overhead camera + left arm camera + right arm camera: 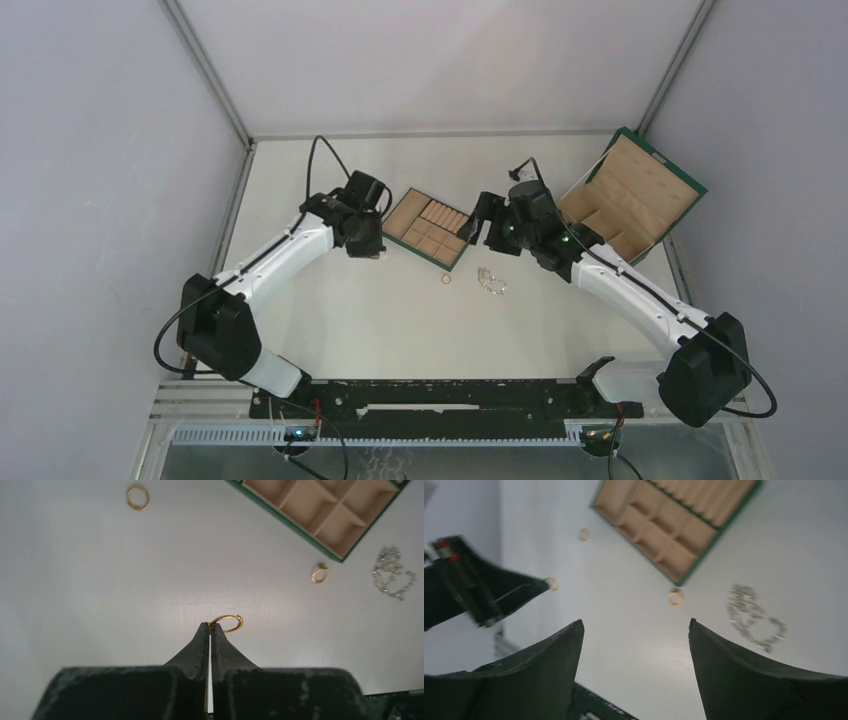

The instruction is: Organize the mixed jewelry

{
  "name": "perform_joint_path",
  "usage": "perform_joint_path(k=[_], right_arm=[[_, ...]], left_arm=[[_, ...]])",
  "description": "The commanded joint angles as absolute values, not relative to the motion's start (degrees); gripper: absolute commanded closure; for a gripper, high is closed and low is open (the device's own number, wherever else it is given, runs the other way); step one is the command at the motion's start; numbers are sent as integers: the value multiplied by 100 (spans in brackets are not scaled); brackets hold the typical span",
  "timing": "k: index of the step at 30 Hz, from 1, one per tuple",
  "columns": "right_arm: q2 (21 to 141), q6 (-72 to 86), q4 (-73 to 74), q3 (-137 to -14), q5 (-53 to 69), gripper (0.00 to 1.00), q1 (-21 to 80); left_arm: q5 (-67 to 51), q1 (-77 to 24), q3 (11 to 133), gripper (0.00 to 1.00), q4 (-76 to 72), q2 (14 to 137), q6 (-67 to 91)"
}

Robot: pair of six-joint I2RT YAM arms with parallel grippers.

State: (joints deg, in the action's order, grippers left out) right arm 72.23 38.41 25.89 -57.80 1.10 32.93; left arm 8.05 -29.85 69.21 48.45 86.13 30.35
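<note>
Left gripper pinches a gold ring; right gripper gapes. On the white table, a second ring and chain lie beside the tray; third ring apart. Grey walls enclose it.

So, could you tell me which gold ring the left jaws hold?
The pinched ring between the left jaws; the ring by the tray and the far ring both lie on the table.
</note>
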Motion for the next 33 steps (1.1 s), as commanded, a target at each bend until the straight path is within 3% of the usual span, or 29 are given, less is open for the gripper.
perform_joint_path(k=[1, 7, 29, 33], right_arm=[[7368, 4266, 637, -5755, 1959, 18, 3461], [8048, 4888, -927, -5732, 2853, 35, 3735], [9046, 5330, -1486, -5744, 3048, 48, 3711], [9141, 5378, -1592, -5743, 3152, 60, 3709]], left_arm=[[318, -3071, 7579, 100, 4950, 8452, 2867], [-73, -3100, 7974, 100, 5115, 8488, 2968], [-990, -3101, 8076, 100, 5072, 8171, 3068], [-1017, -3102, 8115, 100, 5077, 8165, 3069]])
